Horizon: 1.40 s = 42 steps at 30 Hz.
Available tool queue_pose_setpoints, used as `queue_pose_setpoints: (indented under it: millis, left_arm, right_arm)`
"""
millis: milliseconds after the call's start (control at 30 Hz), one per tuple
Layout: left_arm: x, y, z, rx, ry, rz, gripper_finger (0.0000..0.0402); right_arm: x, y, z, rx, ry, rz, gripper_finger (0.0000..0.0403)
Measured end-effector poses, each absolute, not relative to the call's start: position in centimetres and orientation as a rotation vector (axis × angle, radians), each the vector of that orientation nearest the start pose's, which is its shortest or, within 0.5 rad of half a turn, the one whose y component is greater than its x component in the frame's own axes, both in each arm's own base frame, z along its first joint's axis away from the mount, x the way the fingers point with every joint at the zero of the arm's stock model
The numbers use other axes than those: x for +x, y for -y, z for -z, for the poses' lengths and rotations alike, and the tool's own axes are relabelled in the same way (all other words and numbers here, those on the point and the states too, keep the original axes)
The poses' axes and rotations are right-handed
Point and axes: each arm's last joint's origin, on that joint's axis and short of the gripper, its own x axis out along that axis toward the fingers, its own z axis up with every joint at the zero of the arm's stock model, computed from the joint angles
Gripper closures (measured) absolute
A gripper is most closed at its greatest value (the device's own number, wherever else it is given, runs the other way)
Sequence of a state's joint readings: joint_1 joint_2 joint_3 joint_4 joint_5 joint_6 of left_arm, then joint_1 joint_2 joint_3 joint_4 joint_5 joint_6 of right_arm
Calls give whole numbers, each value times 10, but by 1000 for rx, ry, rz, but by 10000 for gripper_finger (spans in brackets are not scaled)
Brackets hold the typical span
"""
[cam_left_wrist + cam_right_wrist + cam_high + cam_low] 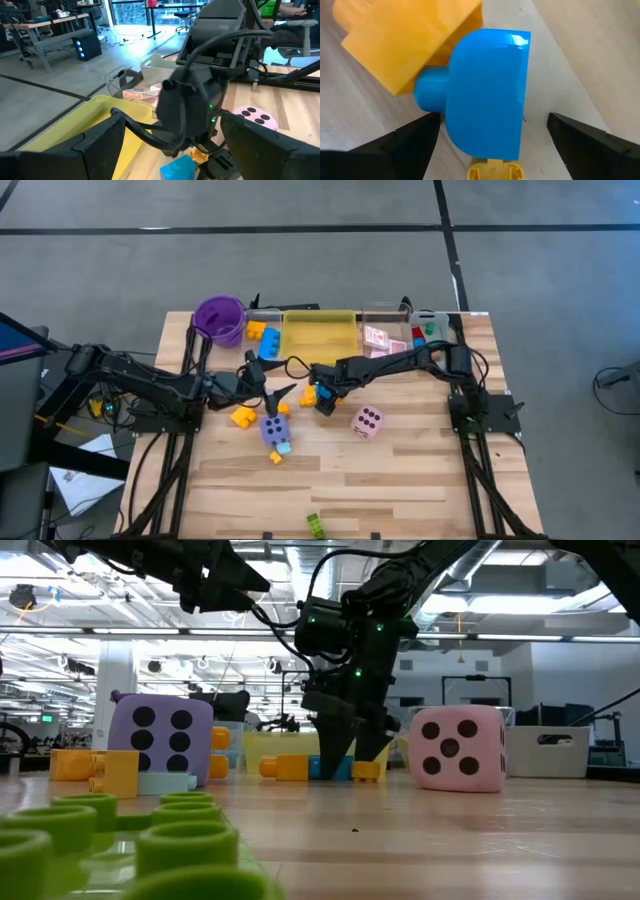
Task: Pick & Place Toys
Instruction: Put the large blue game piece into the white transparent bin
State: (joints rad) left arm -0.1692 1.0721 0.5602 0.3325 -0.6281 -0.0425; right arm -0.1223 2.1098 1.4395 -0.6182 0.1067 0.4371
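Observation:
My right gripper (320, 398) points down, open, over a blue block (487, 92) near the table's middle. Its fingers (415, 142) stand on either side of the block, and I see no touch. An orange-yellow block (407, 40) lies against the blue one, and a small yellow piece (495, 171) lies at its other end. My left gripper (272, 385) hovers open just left of them, above the table. A purple die (275, 428), a pink die (367, 420), a yellow block (243, 417) and a light blue block (283, 447) lie on the table.
Along the far edge stand a purple cup (220, 318), a yellow tray (320, 332) and a clear tray (385, 335) holding pink cards. Orange and blue blocks (262, 335) lie between cup and yellow tray. A green block (315, 525) lies at the near edge.

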Motion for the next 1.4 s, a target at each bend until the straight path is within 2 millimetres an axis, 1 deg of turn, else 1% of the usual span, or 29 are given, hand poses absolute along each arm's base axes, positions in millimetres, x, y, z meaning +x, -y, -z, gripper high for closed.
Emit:
queue_pose_setpoints:
  millis: [133,300,400,533,567,900,967,1033,1100,1167,1267,1400]
  left_arm:
    - [226,21,-251,29,-157,-460,85]
    - [226,21,-251,29,-158,-461,85]
    - [226,21,-251,29,-158,-461,85]
    - [226,21,-251,29,-158,-461,85]
    - [226,21,-251,29,-158,-461,85]
    - [226,21,-253,26,-142,-494,85]
    - [226,20,-254,21,-131,-499,85]
    - [226,20,-256,14,-114,-501,85]
    - [226,20,-257,6,-96,-504,85]
    - [226,20,-260,-3,-74,-505,85]
    - [225,20,-265,-37,-26,-506,84]
    - [217,18,-275,-101,30,-527,84]
  right_arm:
    - [409,52,-134,354,-1206,503,68]
    - [412,54,-132,357,-1172,516,124]
    - [414,54,-132,364,-1149,541,169]
    - [416,49,-133,352,-1126,543,248]
    - [416,48,-134,343,-1124,540,261]
    - [416,22,-136,281,-1141,516,271]
    - [411,18,-142,266,-1174,525,262]
    - [412,15,-148,240,-1172,542,257]
    - [405,11,-162,189,-1190,572,263]
    - [406,7,-180,159,-1124,591,280]
    - [396,0,-204,103,-1076,615,313]
    - [384,-12,-241,45,-959,635,353]
